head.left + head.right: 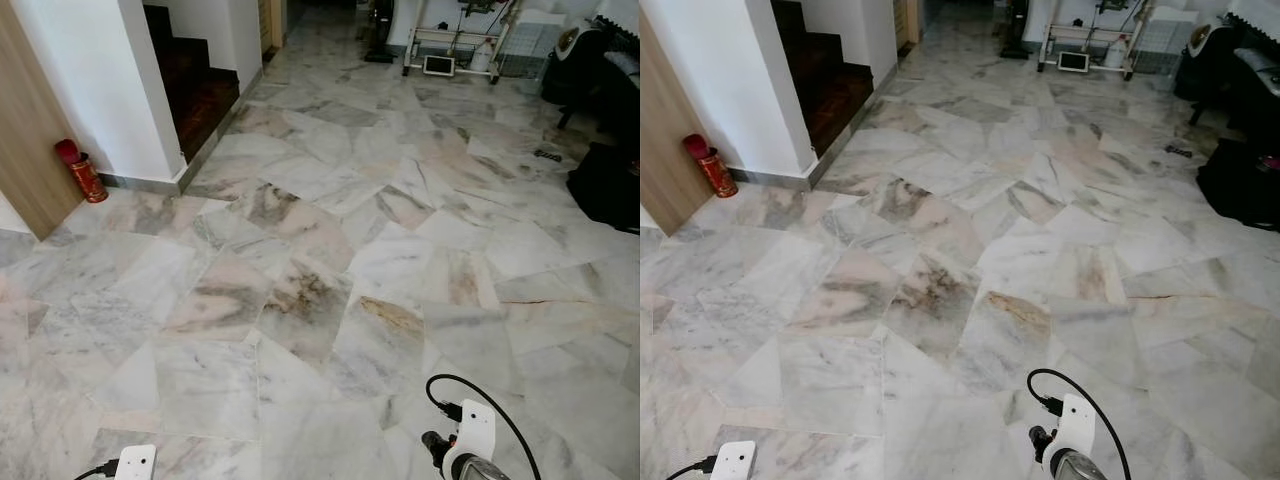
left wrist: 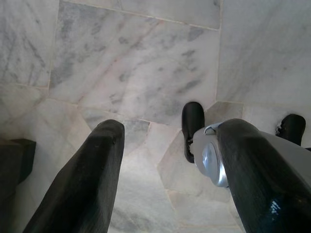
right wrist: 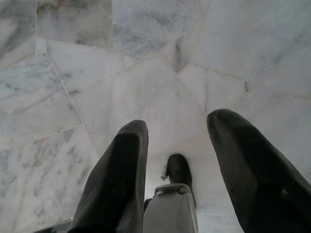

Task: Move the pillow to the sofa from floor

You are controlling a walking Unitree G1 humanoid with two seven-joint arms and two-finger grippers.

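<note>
While the robot is looking forward and down, a wide marble floor (image 1: 330,290) of grey, white and pink slabs is taking most of the scene. At the far left a white wall (image 1: 90,80) is standing, with a wooden panel (image 1: 25,140) beside it, and dark stairs (image 1: 195,80) are going up behind the wall. At the right edge dark furniture (image 1: 605,120) is standing, and a dark bag (image 1: 608,185) is lying on the floor just in front of it. At the far end a white rack (image 1: 455,45) is standing. A small red canister (image 1: 82,172) is standing on the floor between the wooden panel and the wall.

The pillow and the sofa cannot be made out in these pictures.

Both arms are hanging low. The left claw (image 2: 167,170) is pointing down at the floor, its two black fingers (image 2: 87,179) wide apart and holding nothing. The right claw (image 3: 177,167) is also pointing down, its fingers (image 3: 119,179) spread wide and empty.
</note>
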